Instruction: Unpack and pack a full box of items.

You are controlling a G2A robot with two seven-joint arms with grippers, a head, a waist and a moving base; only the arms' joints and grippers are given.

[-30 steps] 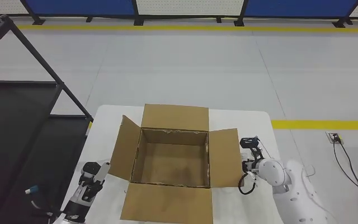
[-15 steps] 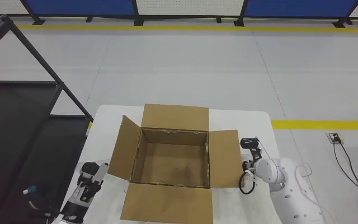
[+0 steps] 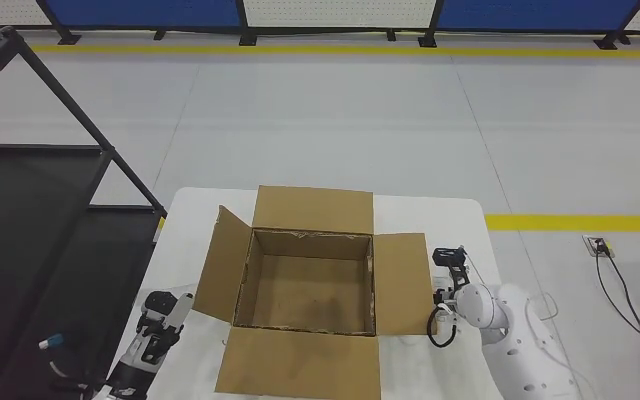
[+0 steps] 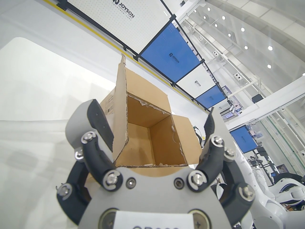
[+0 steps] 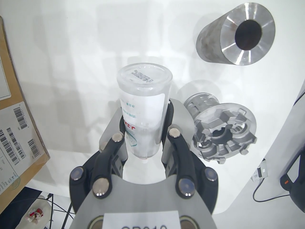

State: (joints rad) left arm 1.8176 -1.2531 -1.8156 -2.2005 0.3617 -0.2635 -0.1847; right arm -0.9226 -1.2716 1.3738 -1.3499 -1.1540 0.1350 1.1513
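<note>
On white table [image 3: 440, 215], near edge: R gripper [image 5: 145, 117] clamped on clear bottle [image 5: 143, 96], right of box; cast metal part [image 5: 219, 132] just beside, steel cylinder [image 5: 234, 34] past it. L gripper [image 4: 152, 117] spread wide, released. Farther: cardboard box [image 3: 305, 290] mid-table, flaps open.

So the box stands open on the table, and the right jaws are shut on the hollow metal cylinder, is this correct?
Not quite: the right jaws are shut on the clear plastic bottle, not the hollow metal cylinder, which lies apart on the table; the right wrist view shows this. The box does stand open on the table.
</note>
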